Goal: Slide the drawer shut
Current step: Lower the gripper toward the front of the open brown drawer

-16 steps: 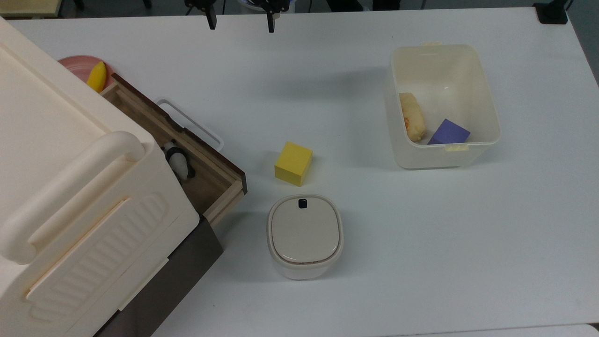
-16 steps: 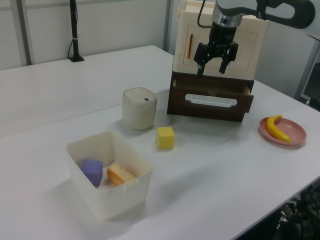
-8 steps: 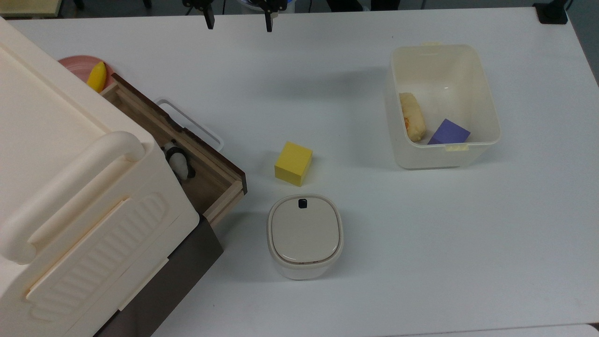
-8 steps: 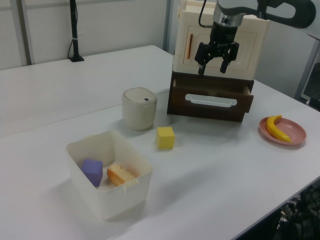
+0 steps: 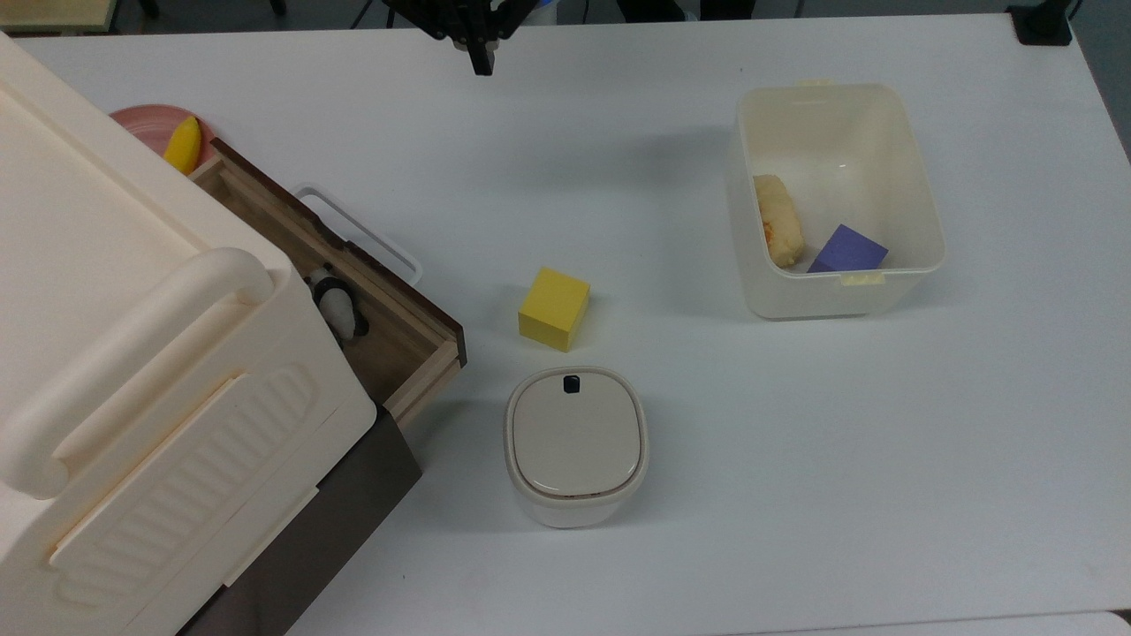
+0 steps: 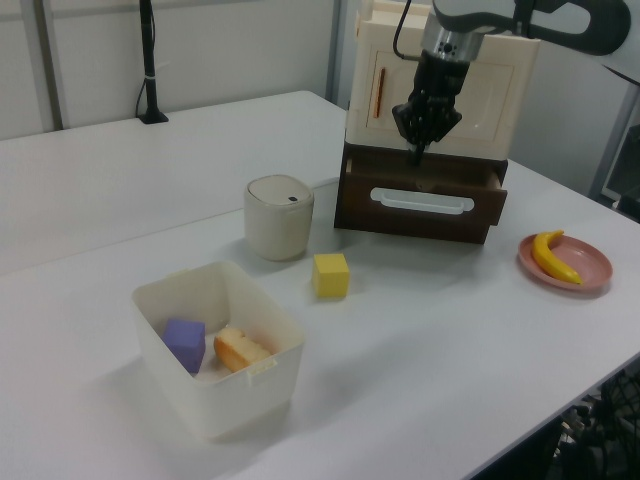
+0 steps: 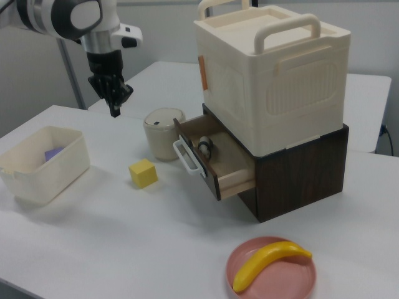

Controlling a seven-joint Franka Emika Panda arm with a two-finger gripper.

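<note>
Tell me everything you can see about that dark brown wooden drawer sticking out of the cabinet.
The dark brown wooden drawer stands partly pulled out of the dark base under the cream plastic cabinet. It is wide and shallow, with light wooden inner rims and a clear white-edged loop handle on its front. A small black-and-white penguin toy lies inside.

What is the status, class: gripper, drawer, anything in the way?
Gripper shut, in the air, off the drawer. Dark-brown wooden drawer partly open, small penguin toy inside. Yellow cube sits off its front, apart.

White table [image 5: 795, 495]; pale wall panels [image 6: 240, 50] behind; black pole [image 6: 150, 60] standing at far table edge.
</note>
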